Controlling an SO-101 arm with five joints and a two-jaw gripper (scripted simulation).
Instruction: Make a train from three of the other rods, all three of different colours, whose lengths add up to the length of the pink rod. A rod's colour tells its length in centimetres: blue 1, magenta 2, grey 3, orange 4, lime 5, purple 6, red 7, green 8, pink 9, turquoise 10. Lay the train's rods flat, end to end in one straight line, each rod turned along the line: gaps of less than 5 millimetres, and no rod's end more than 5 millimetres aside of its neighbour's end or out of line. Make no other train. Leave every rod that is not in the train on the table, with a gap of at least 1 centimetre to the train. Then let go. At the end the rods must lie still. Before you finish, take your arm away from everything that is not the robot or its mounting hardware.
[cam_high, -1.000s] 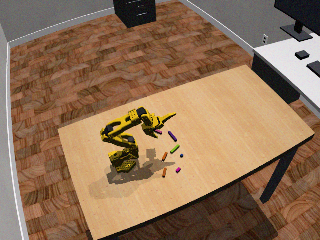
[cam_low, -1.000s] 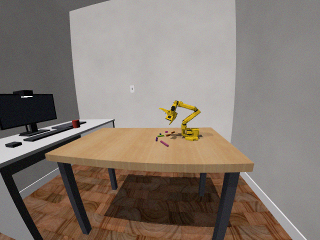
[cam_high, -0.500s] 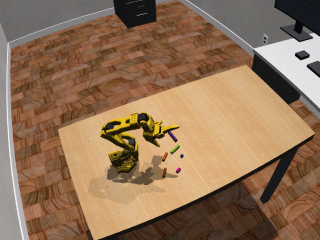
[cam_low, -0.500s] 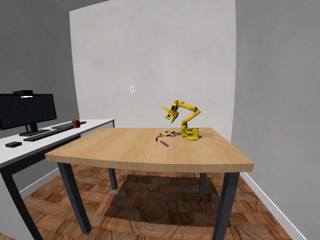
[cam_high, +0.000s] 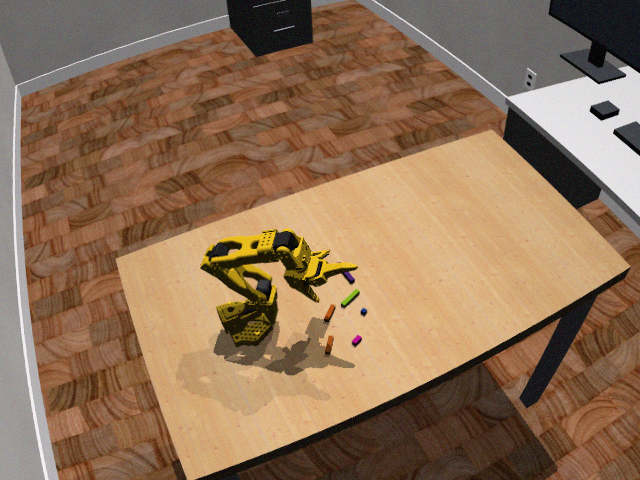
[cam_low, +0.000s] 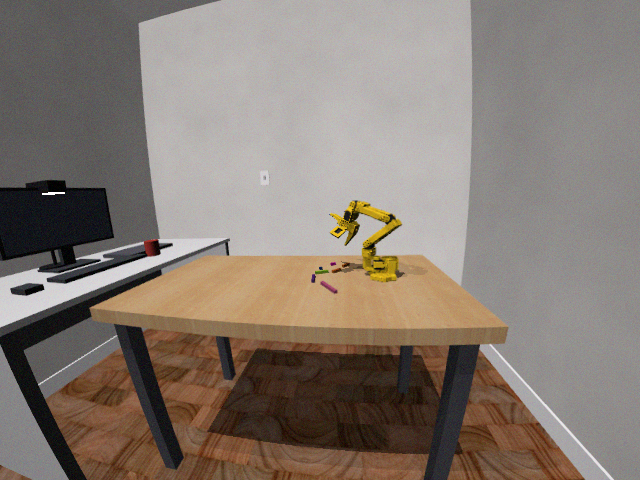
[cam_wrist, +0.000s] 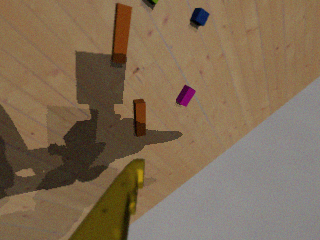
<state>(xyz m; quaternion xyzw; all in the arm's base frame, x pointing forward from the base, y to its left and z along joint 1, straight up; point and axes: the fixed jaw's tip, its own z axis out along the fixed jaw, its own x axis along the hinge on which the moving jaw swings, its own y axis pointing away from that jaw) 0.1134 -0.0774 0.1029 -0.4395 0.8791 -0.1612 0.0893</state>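
- The gripper (cam_high: 330, 266) hangs above the table (cam_high: 465, 217) near the middle of the top view, fingers spread wide, nothing between them.
- Just right of it lies the purple rod (cam_high: 349, 277); below that the lime rod (cam_high: 349, 297), then the blue rod (cam_high: 363, 311).
- Two orange rods lie lower: the upper orange rod (cam_high: 329, 312) and the lower orange rod (cam_high: 329, 344), with the magenta rod (cam_high: 356, 339) to the right.
- The pink rod (cam_low: 328, 286) shows in the exterior view, low in the cluster; the arm hides it from above.
- No train is laid yet, by my reading.
- Risk: picking both orange rods would break the three-colour rule.
- Risk: the wide fingers may nudge close neighbours when descending, leaving a spare rod too near the train.
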